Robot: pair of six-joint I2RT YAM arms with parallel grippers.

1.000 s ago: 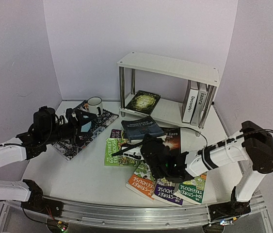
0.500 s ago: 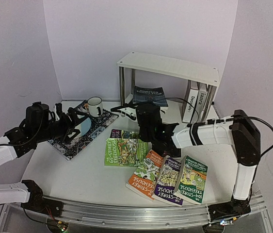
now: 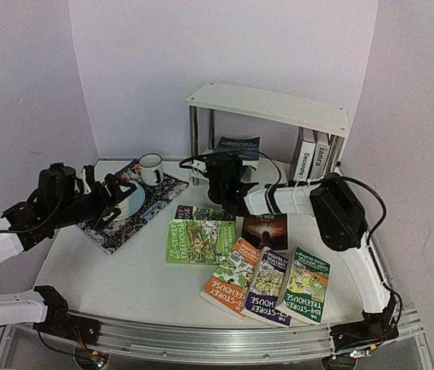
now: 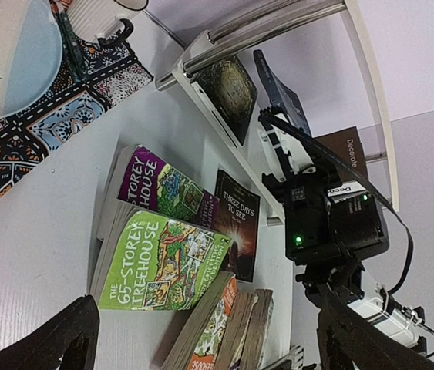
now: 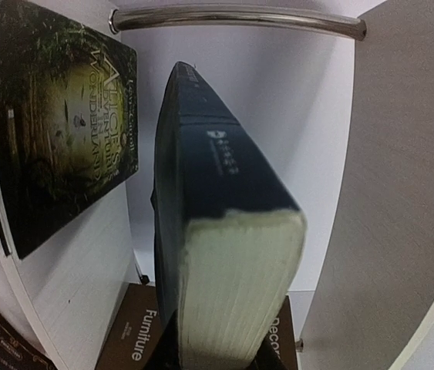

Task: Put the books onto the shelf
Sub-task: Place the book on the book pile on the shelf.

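Note:
My right gripper [image 3: 227, 160] is shut on a dark blue book [image 3: 239, 144], held roughly flat between the boards of the white shelf [image 3: 267, 106]. In the right wrist view the dark blue book [image 5: 217, 223] fills the middle, with my right gripper [image 5: 220, 356] clamping its page edge. A dark-green book [image 5: 61, 127] lies flat on the lower board [image 5: 85, 262]. Two white books [image 3: 310, 160] stand at the shelf's right end. On the table lie a green book [image 3: 200, 240], a black book [image 3: 265, 230] and an orange, purple and green row [image 3: 267, 289]. My left gripper [image 3: 112, 199] hangs open over the placemat.
A patterned placemat [image 3: 141, 206] at the left carries a plate [image 4: 1, 62], with a white mug [image 3: 151, 166] at its far corner. The shelf's metal legs [image 3: 193, 135] stand close to my right gripper. A purple book [image 4: 159, 185] lies partly under the green one.
My right arm lifted the dark blue book off the table pile and carried it back into the shelf's lower tier, uncovering the black book. The left arm drew back slightly to the left.

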